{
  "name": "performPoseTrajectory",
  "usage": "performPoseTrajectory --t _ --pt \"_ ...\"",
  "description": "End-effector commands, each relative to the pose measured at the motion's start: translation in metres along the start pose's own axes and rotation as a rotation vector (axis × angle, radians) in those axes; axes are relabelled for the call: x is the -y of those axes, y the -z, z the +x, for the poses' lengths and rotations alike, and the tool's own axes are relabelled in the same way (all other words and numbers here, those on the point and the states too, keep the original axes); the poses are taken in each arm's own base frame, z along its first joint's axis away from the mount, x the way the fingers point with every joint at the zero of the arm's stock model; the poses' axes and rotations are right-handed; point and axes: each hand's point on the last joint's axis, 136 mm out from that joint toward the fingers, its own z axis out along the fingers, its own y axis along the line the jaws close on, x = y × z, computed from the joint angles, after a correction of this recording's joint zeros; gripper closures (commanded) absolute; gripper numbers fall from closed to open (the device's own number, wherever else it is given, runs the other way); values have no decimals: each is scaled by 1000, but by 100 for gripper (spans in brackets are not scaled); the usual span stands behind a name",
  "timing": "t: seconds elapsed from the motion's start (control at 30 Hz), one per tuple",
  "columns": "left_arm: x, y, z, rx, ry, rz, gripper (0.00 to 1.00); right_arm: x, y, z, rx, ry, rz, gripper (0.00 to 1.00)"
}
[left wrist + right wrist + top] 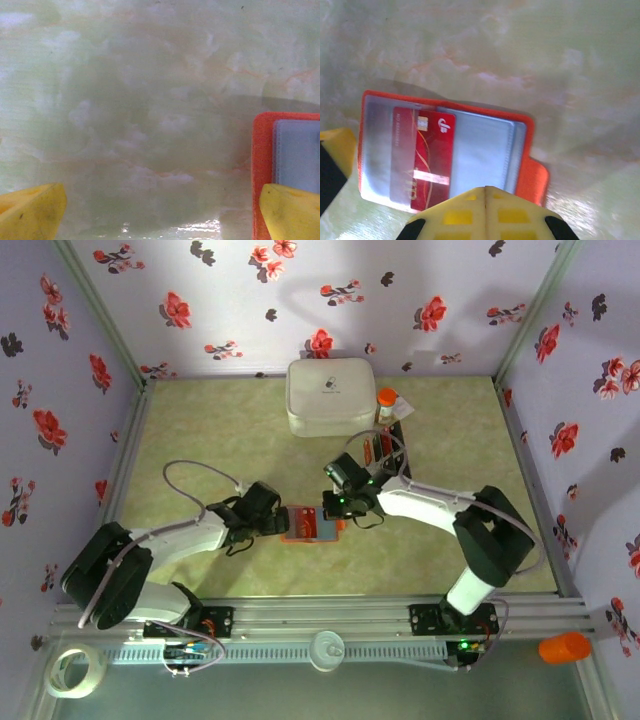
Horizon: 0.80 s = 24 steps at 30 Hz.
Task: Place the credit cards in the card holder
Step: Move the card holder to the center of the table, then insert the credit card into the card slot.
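Arms [425, 502] bent inward — right claw [485, 191] closed, left claw [162, 210] agape

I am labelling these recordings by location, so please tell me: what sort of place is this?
Probably a small robot test booth, not a home: two robot arms bolted to a metal rail, a table boxed in by flower-patterned panels on a metal frame.

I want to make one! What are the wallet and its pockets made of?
Wallet: smooth matte orange, probably plastic or fake leather. Pockets: thin clear plastic, a bit cloudy; the red card shows through one.
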Motion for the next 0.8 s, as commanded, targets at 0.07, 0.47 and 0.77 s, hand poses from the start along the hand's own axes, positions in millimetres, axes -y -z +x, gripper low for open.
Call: performPoseTrajectory --t 0.07,0.47,0.77 --pt "-4 -8 7 -12 -41 -38 0 -18 -14 -2 -18 -10 -43 100" --pt "-8 -18 15 -29 -59 -60 0 -21 -32 1 -50 -12 -36 100" --pt "-7 -22 18 -28 -61 -59 0 -25 -43 5 -79 -9 -33 100"
